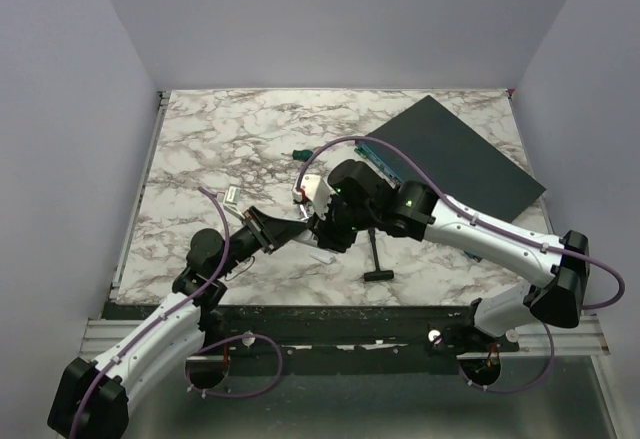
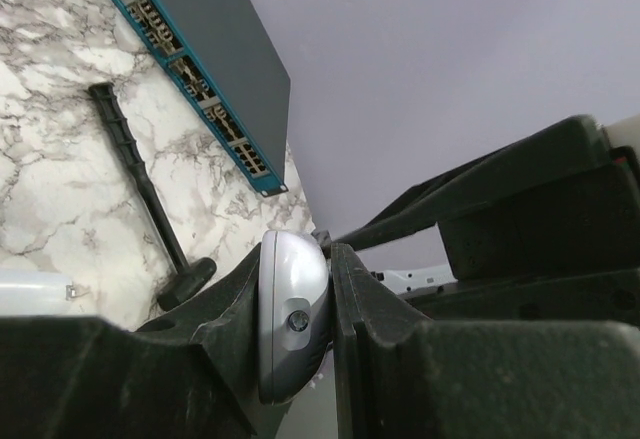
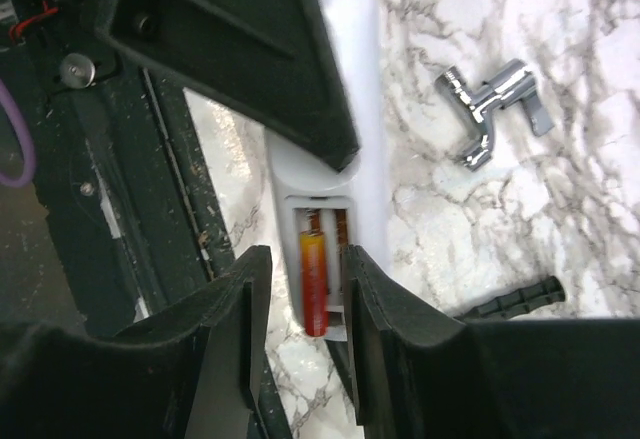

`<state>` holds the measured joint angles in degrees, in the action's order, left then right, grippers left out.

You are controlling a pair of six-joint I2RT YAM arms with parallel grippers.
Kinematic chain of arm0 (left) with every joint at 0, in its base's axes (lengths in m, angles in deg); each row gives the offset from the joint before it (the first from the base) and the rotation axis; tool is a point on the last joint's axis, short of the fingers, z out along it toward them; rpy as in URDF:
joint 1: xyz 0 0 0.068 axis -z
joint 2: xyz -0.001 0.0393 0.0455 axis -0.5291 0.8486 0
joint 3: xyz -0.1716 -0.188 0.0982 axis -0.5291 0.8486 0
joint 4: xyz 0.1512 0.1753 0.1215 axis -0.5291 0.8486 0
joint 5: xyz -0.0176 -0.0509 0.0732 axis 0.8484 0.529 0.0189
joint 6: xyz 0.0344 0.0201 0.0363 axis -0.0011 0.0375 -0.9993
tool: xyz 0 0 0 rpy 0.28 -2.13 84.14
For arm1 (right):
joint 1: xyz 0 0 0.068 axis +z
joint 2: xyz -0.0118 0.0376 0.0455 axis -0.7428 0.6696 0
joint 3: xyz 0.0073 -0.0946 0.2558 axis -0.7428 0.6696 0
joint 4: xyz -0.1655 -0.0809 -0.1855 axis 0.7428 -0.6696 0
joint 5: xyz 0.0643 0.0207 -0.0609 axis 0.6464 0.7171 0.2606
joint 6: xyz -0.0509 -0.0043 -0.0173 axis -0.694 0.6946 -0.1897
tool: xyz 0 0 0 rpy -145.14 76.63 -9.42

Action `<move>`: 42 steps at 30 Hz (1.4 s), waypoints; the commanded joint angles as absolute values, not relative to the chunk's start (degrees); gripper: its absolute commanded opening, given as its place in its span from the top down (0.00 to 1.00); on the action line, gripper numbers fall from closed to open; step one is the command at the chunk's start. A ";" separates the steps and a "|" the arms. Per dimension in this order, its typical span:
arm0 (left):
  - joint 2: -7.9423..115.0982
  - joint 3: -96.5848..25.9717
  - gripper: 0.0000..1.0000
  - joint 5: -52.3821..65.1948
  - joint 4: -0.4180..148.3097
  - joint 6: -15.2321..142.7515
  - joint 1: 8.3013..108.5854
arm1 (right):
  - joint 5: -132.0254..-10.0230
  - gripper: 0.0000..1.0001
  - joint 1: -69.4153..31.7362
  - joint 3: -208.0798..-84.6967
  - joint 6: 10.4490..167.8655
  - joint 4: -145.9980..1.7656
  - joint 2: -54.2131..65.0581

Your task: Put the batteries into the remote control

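Note:
The white remote control (image 3: pixel 365 109) is held off the marble table with its battery bay open toward my right wrist camera. One orange-red battery (image 3: pixel 314 284) lies in the bay's left slot, its lower end past the bay's edge. The slot beside it shows only a spring. My right gripper (image 3: pixel 303 259) is open, its fingers straddling the bay end without pinching the battery. My left gripper (image 2: pixel 297 259) is shut on the remote's rounded front end (image 2: pixel 292 309). In the top view the two grippers (image 1: pixel 290 231) (image 1: pixel 322 227) meet at the table's middle front and hide the remote.
A dark teal flat box (image 1: pixel 460 159) lies at the back right. A black T-handled tool (image 1: pixel 375 259) lies right of the grippers. A silver bent metal piece (image 1: pixel 230 197) lies to their left, and a green-handled screwdriver (image 1: pixel 297 152) behind them. A small white piece (image 1: pixel 320 256) lies under them.

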<state>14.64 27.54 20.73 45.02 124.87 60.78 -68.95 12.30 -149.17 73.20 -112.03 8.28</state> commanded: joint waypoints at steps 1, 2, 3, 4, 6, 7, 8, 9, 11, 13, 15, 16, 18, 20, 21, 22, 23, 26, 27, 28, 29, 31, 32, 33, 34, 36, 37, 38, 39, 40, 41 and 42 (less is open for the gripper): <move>15.07 28.42 1.00 24.60 41.01 126.32 61.12 | -73.02 0.59 11.98 -150.73 71.38 -107.78 5.78; 15.13 28.43 1.00 24.60 41.03 126.36 61.12 | -73.12 0.59 12.07 -150.67 71.36 -107.59 5.66; 15.25 28.48 1.00 24.60 40.90 126.36 61.12 | -73.23 0.58 11.99 -150.54 71.39 -107.20 5.56; 15.24 28.43 1.00 24.60 40.95 126.36 61.12 | -73.32 0.58 12.00 -150.48 71.36 -106.93 5.32; 15.21 28.43 1.00 24.61 40.89 126.45 61.12 | -73.37 0.57 11.98 -150.02 71.53 -105.98 4.78; 15.23 28.50 1.00 24.60 40.89 126.45 61.12 | -73.37 0.57 12.04 -149.74 71.76 -105.41 4.48; 15.22 28.51 1.00 24.60 40.89 126.45 61.12 | -73.23 0.57 12.04 -149.41 71.95 -104.68 4.00; 15.31 28.51 1.00 24.52 40.90 126.58 61.12 | -73.14 0.57 12.03 -148.93 72.25 -103.93 3.46; 15.32 28.68 1.00 24.44 40.60 126.92 61.12 | -73.41 0.57 12.02 -147.77 73.35 -102.14 2.07; 15.44 28.99 1.00 24.25 39.76 127.59 61.12 | -74.57 0.57 12.02 -146.23 74.74 -100.25 0.36; 15.68 29.60 1.00 24.02 38.00 128.56 61.10 | -75.66 0.57 12.01 -144.15 76.47 -98.54 -1.82; 15.80 29.86 1.00 24.01 36.83 129.23 61.12 | -76.32 0.57 12.01 -142.83 77.44 -97.63 -3.12; 16.58 30.18 1.00 24.09 34.63 130.58 61.12 | -77.23 0.57 11.98 -140.30 79.38 -95.96 -5.42; 17.48 30.25 1.00 24.31 32.47 132.03 61.12 | -77.89 0.57 11.97 -138.18 80.88 -94.80 -7.59; 17.87 30.26 1.00 24.34 31.45 132.81 61.12 | -78.42 0.57 12.00 -137.35 81.80 -94.33 -8.50; 18.28 30.33 1.00 24.36 30.44 133.61 61.12 | -78.49 0.57 11.98 -136.61 82.15 -94.14 -9.43; 18.60 30.40 1.00 24.35 29.29 134.49 61.12 | -80.20 0.57 12.01 -135.81 83.96 -93.92 -10.27; 19.19 30.83 1.00 23.45 26.87 137.05 61.12 | -81.19 0.57 11.99 -133.58 86.86 -92.76 -13.19; 19.12 31.03 1.00 22.93 26.30 137.82 61.12 | -81.26 0.57 12.04 -132.59 87.85 -92.14 -14.24; 18.96 31.22 1.00 22.41 25.96 138.74 61.12 | -81.34 0.57 12.05 -131.78 88.98 -91.51 -15.11; 18.60 31.36 1.00 21.97 25.88 139.32 61.12 | -81.29 0.57 12.04 -130.93 89.74 -91.14 -16.00; 17.70 31.75 1.00 20.67 26.21 140.58 61.12 | -82.26 0.57 12.01 -129.90 91.87 -90.39 -17.26; 17.13 31.90 1.00 19.88 26.66 141.23 61.12 | -83.74 0.57 12.00 -129.60 93.91 -90.25 -17.74; 16.51 32.07 1.00 19.33 27.25 141.73 61.12 | -85.15 0.57 11.98 -129.39 95.30 -90.16 -18.39; 15.79 32.24 1.00 18.57 27.84 142.35 61.12 | -85.72 0.57 12.02 -129.22 96.28 -90.12 -19.01; 14.40 32.54 1.00 17.33 28.78 143.26 61.12 | -86.46 0.58 12.06 -128.46 98.29 -89.30 -20.47; 13.75 32.78 1.00 16.70 28.93 143.83 61.12 | -86.57 0.61 11.98 -127.96 99.06 -88.47 -21.25; 13.03 33.11 1.00 16.15 28.94 144.24 61.05 | -86.49 0.64 11.99 -127.37 100.17 -87.71 -22.10; 12.62 33.34 1.00 15.71 28.87 144.73 61.06 | -86.61 0.67 12.07 -127.00 101.30 -86.99 -22.77; 12.13 33.64 1.00 15.24 28.48 145.01 61.01 | -86.72 0.70 12.02 -126.67 102.31 -86.53 -23.20; 11.66 33.69 1.00 15.03 28.50 145.15 61.04 | -86.56 0.73 12.05 -126.72 103.05 -86.34 -23.36; 11.37 33.70 1.00 14.87 28.63 145.45 61.04 | -86.15 0.75 11.98 -126.70 103.41 -86.29 -23.35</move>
